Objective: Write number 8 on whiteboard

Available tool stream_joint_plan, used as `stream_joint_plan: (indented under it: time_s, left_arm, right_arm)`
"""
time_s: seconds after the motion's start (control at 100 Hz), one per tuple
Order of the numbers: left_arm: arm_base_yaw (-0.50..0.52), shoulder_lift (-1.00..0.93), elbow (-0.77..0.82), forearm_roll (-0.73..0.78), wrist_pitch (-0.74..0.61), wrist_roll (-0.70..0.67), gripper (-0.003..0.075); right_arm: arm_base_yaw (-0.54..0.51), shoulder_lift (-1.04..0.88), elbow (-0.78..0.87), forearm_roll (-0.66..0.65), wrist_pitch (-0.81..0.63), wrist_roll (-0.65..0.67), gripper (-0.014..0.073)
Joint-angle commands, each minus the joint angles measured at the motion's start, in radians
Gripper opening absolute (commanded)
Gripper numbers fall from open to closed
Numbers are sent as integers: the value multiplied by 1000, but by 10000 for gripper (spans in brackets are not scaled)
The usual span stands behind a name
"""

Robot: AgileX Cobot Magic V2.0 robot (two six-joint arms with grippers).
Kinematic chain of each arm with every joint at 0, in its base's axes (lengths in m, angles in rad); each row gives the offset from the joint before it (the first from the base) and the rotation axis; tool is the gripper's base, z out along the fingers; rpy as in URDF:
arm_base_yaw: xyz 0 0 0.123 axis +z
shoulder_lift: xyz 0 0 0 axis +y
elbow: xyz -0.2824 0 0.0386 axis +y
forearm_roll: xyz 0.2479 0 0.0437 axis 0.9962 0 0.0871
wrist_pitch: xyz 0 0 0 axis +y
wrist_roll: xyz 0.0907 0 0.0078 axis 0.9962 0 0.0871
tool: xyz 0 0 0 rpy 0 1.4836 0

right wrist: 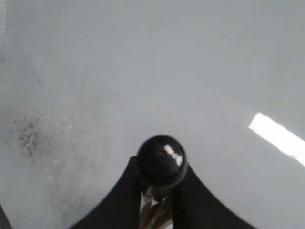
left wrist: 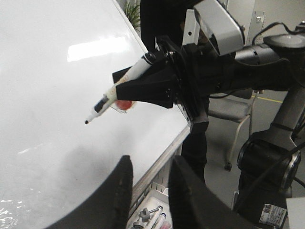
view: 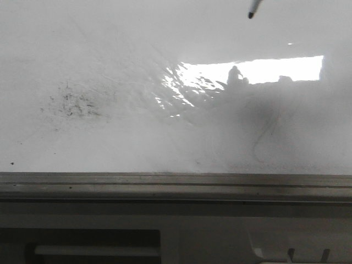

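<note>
Front view. Whiteboard [view: 110, 60]: glossy, bright glare patch toward its right side, grey edge rail along its near edge. Marker [view: 253, 7]: only the dark tip showed, at the far edge, right of centre; contact with the board could not be judged here. Number 8 [view: 263, 140]: at most a thin faint curved line below the glare, right of centre; no complete figure readable. Speckled smudge patch [view: 71, 103]: left of centre, separate from that line.

Left wrist view. Right gripper [left wrist: 138, 88]: jaws closed on the marker barrel, tip clear of the board. Left gripper [left wrist: 150, 183]: jaws narrowly parted, holding nothing. Tray [left wrist: 150, 217] under the board's edge rail: contained spare markers, count unclear.

Right wrist view. Marker cap end seated between the jaws; board blank ahead.

Risk, as judged: the glossy face offers little grip, so light pressure could leave a faded, broken stroke; an angled tip could skid and distort the loops.
</note>
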Motion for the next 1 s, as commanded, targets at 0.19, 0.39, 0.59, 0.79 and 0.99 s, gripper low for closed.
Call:
stream_joint_plan:
  time_s: [0.19,0.39,0.59,0.79,0.99]
  left_arm:
    - [-3,4,-29,-15,-76,-7,34]
    - [-3,4,-29,-17,-74,-7,1]
    - [-3,4,-29,-17,-74,-7,-20]
    - [-3,4,-29,-17,-74,-7,-20]
    - [-3,4,-29,-17,-74,-7,-20]
  right_arm:
    - [2,-70,21,-37,-28,35,-64]
    - [2,-70,21,-40,88,35,-64]
    - [2,-70,21,-40,233,35,-64]
    - [2,-70,21,-47,359,35,-64]
    - [2,-70,21,-47,469,23,-64]
